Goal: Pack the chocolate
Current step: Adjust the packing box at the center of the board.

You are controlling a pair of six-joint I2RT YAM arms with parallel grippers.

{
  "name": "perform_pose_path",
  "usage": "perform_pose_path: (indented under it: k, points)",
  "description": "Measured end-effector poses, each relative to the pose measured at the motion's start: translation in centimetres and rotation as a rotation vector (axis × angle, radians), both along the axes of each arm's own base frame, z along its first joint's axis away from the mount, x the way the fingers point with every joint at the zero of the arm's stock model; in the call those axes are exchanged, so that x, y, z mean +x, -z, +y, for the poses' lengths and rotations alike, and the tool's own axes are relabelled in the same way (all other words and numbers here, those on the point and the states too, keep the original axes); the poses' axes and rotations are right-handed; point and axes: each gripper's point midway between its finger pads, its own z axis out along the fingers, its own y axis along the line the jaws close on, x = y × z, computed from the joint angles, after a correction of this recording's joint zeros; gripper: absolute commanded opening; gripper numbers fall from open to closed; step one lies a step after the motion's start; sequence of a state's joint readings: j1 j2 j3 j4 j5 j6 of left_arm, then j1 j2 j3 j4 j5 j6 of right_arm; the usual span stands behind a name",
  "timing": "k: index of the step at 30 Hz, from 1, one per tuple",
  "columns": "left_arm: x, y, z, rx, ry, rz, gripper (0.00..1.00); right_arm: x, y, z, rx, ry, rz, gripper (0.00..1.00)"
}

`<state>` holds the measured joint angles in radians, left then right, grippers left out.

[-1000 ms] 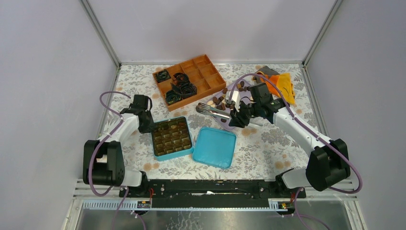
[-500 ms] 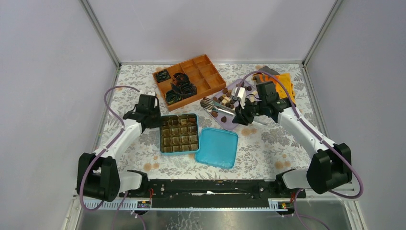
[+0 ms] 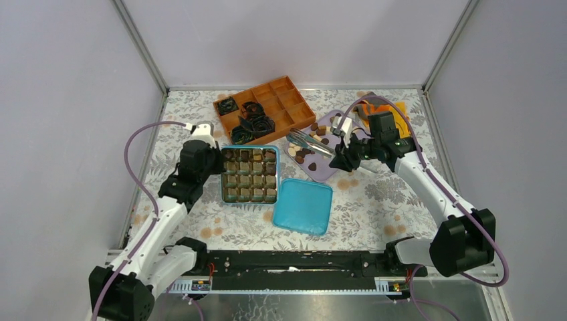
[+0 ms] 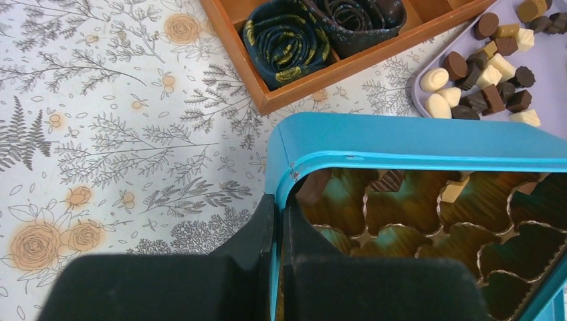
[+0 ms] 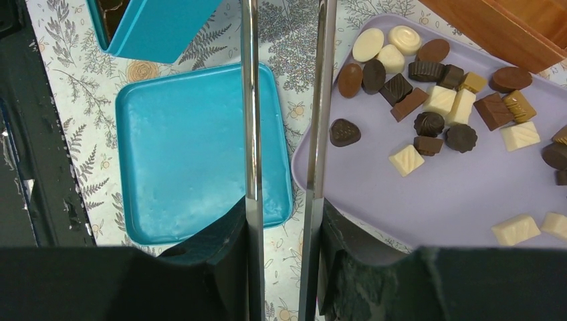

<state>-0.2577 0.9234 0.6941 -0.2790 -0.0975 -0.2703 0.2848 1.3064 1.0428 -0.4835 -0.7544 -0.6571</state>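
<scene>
left claw [image 4: 277, 204]: closed on the left wall of the teal box [image 4: 414, 144], close to its far corner; one finger outside the wall, the other inside over the corner cell
right claw [image 5: 283, 221]: clamped on the handle end of the metal tongs [image 5: 250, 100]; blades pressed against the finger pads, a gap between the two blades
metal tongs, position: pointing away from the right claw toward the left; one blade above the right edge of the lid [image 5: 194, 154], the other above the edge of the lavender tray [image 5: 434, 194]; tips out of the wrist view, above the tray's left part in the top view
chocolate [image 5: 428, 124]: most pieces loose on the lavender tray, dark brown, mid brown and cream-white, round, square, oval and heart-like; bunched in one cluster, a few lying apart toward the tray's edges; more pieces in cells of the teal box, a dark one in the cell at the gripped corner; count in the box not readable
teal box, position: between the wooden organizer [image 3: 287, 100] and the lid, gold cell liner inside, four by four cells; flat or slightly lifted, cannot tell
lid, position: flat on the floral surface [image 3: 374, 200], just near-right of the teal box, beside the tray's near corner
wooden organizer: at the far side, just beyond the teal box; dark rolls [image 4: 287, 40] in its left compartments
</scene>
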Motion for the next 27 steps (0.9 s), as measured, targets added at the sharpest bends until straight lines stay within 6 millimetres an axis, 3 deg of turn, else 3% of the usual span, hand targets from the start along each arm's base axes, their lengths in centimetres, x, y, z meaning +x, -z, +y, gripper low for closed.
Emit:
perform_pose_path:
  k: [8, 17, 23, 27]
  points:
    - [0.1, 0.5, 1.0, 0.033, -0.054, 0.000, 0.00, 0.0, -0.4, -0.2, 0.007, 0.005, -0.010, 0.00]
    - [1.0, 5.3, 3.0, 0.107, -0.156, 0.263, 0.00, -0.4, -0.7, 0.3, 0.029, -0.018, -0.009, 0.00]
    - [0.9, 7.4, 3.0, 0.073, -0.154, 0.363, 0.00, -2.1, -0.1, 3.0, -0.013, -0.115, -0.028, 0.00]
    - [0.9, 9.3, 2.1, 0.046, -0.118, 0.446, 0.02, -3.6, 1.7, 5.1, -0.083, -0.194, -0.028, 0.01]
